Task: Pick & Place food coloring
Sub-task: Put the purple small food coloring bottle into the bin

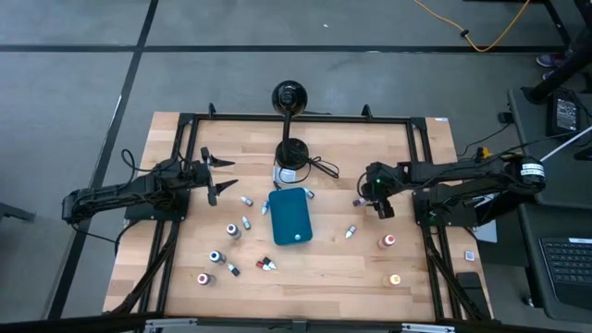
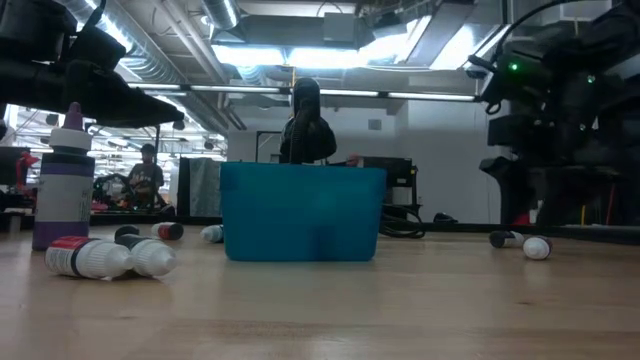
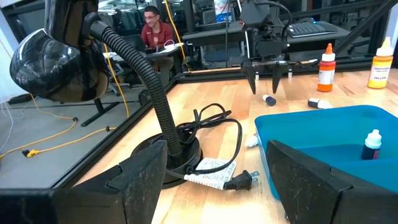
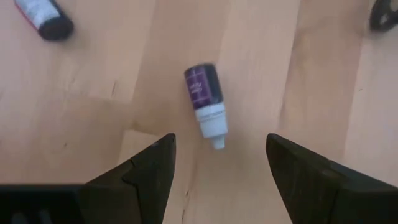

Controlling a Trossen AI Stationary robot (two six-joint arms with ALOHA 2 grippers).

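Note:
Several tiny food coloring bottles lie or stand scattered on the wooden table around a teal tray (image 1: 291, 218). One bottle (image 3: 372, 145) stands inside the tray. My right gripper (image 4: 221, 142) is open, right of the tray, pointing down above a purple bottle (image 4: 207, 101) that lies on its side on the table, its white cap toward the gripper. A dark-capped bottle (image 4: 43, 15) lies beside it. My left gripper (image 1: 222, 174) is open, left of the tray and level, facing the lamp and the tray (image 3: 323, 134).
A black gooseneck lamp (image 1: 290, 97) with its round base (image 3: 177, 158) and cord stands behind the tray. Orange (image 3: 327, 62) and yellow (image 3: 380, 61) bottles stand near the right edge. A purple bottle (image 2: 62, 190) stands at front left. A person (image 3: 155, 28) sits beyond the table.

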